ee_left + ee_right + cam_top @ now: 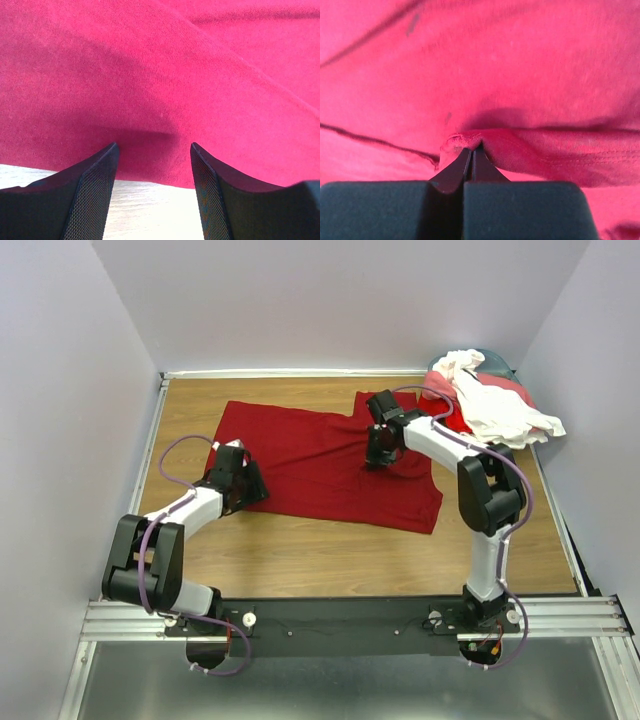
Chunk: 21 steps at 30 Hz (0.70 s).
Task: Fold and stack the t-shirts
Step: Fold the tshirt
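Crimson t-shirt [330, 465]: spread open across the middle of the tabletop [300, 560], not yet folded. Right fingers [472, 157] pinched together on a small ridge of its cloth. Left fingers [250, 485] apart at its left edge, holding nothing. Remaining t-shirts [490, 395] heaped in the far right corner. By the look of it, first fold only starting; all folding and stacking left.

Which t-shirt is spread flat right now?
The dark crimson t-shirt, laid out mid-table; the others sit bunched in a heap at the far right corner.
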Each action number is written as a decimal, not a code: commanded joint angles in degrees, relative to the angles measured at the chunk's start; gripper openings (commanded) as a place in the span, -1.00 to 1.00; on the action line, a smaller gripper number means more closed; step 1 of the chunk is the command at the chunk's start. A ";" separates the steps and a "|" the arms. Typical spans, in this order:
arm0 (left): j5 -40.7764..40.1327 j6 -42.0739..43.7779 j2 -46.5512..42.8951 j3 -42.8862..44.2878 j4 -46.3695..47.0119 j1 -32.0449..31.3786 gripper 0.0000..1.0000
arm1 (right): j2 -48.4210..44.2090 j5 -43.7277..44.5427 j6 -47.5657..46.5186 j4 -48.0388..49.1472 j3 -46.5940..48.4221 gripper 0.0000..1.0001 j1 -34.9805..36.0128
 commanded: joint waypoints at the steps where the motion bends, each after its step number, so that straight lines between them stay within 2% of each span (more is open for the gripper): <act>1: -1.10 0.34 -1.40 -1.87 -1.81 -0.21 0.36 | 3.60 3.72 -1.92 -2.87 4.00 -0.98 0.31; 6: -1.71 0.43 -2.10 -2.40 -2.43 -0.21 0.36 | 5.71 3.98 -2.63 -3.83 6.81 -0.84 0.31; 9: -1.97 0.61 -2.28 -2.66 -2.87 -0.21 0.36 | 6.85 4.16 -3.07 -4.54 9.18 -0.64 0.31; 12: -1.98 0.61 -2.63 -2.75 -3.04 -0.21 0.36 | 7.82 4.77 -3.50 -5.76 12.17 -0.22 0.31; 13: -1.98 0.61 -2.72 -3.01 -3.13 -0.21 0.36 | 8.17 4.95 -3.59 -6.29 13.66 0.05 0.31; 16: -1.89 0.61 -3.42 -3.10 -3.74 -0.21 0.36 | 8.35 5.66 -3.68 -7.08 15.69 0.40 0.22; 21: -1.54 0.26 -5.53 -0.83 -5.24 -0.21 0.36 | 4.59 6.79 -3.15 -7.79 15.53 0.58 0.22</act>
